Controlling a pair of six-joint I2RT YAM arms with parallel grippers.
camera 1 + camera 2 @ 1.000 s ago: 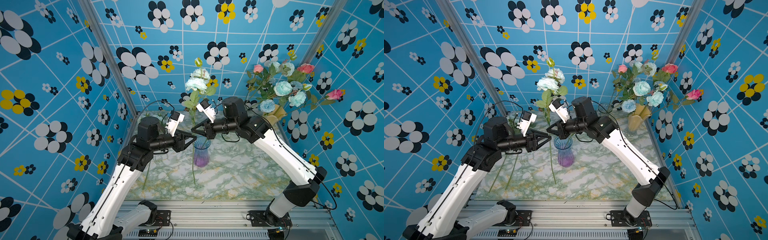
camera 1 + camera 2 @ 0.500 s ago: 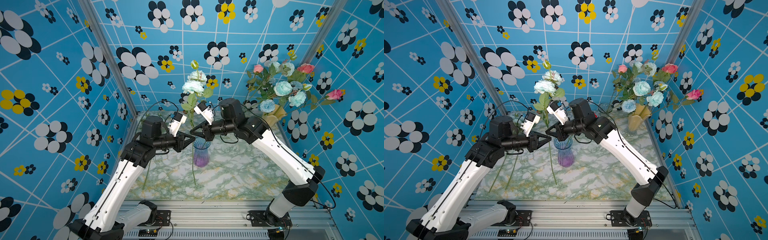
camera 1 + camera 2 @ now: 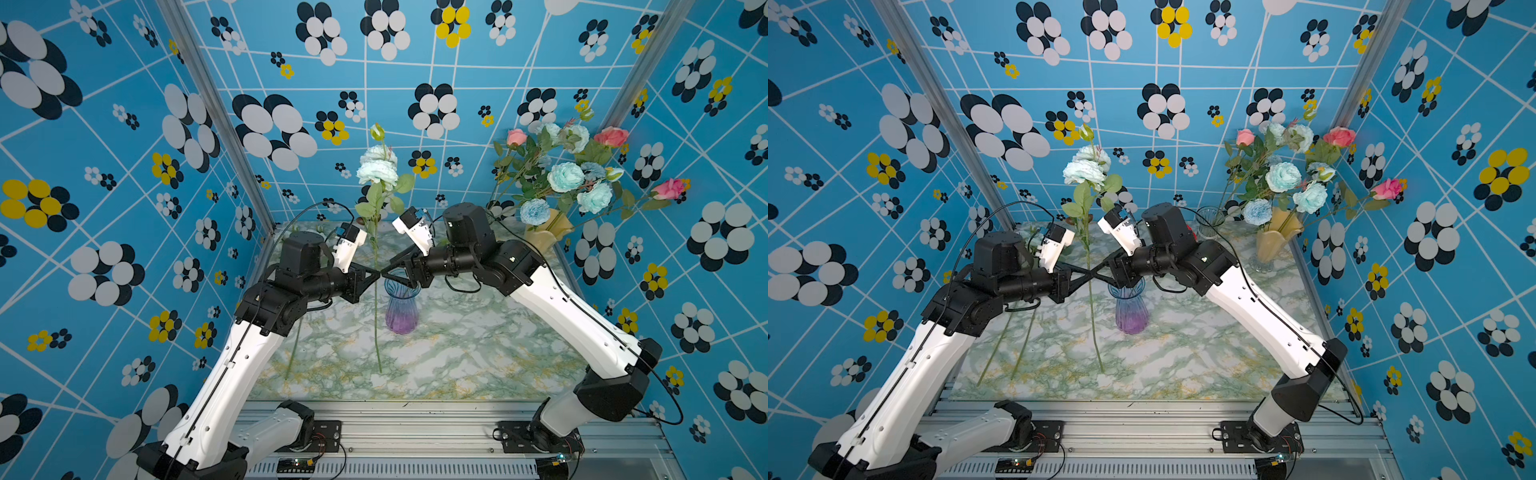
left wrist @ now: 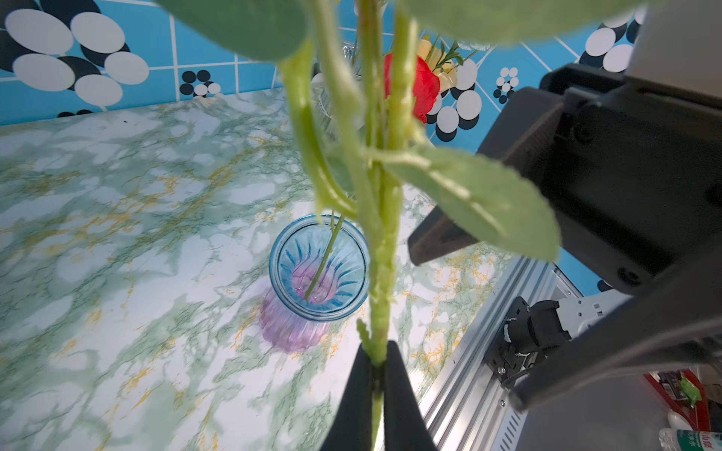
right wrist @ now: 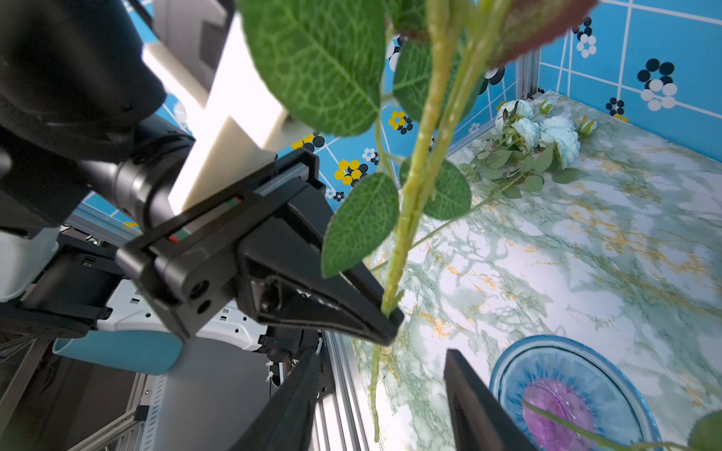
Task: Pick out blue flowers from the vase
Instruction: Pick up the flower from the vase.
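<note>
A blue flower [image 3: 376, 172] on a long green stem [image 3: 376, 316] hangs upright over the table, left of a blue-and-purple glass vase [image 3: 401, 307]. My left gripper [image 3: 377, 274] is shut on its stem [image 4: 381, 273] and pinches it between both fingertips [image 4: 390, 363]. Facing it, my right gripper [image 3: 385, 269] stands open, and the stem [image 5: 406, 234] passes between its spread fingers [image 5: 455, 367] without touching them. More blue flowers [image 3: 565, 176] stand with pink roses [image 3: 611, 136] in the yellow vase [image 3: 548, 232] at the back right.
Other blue flowers [image 5: 539, 132] lie on the marble table [image 3: 457, 365] at the back left, their stems [image 3: 1000, 345] reaching forward. A clear glass [image 3: 1208, 220] stands at the back. A thin stem [image 4: 324, 257] shows inside the blue-and-purple vase. Patterned walls close three sides.
My left gripper has moved in and shut on the stem. My right gripper, shut on that stem before, has opened and let it go. The flower has shifted slightly left.
</note>
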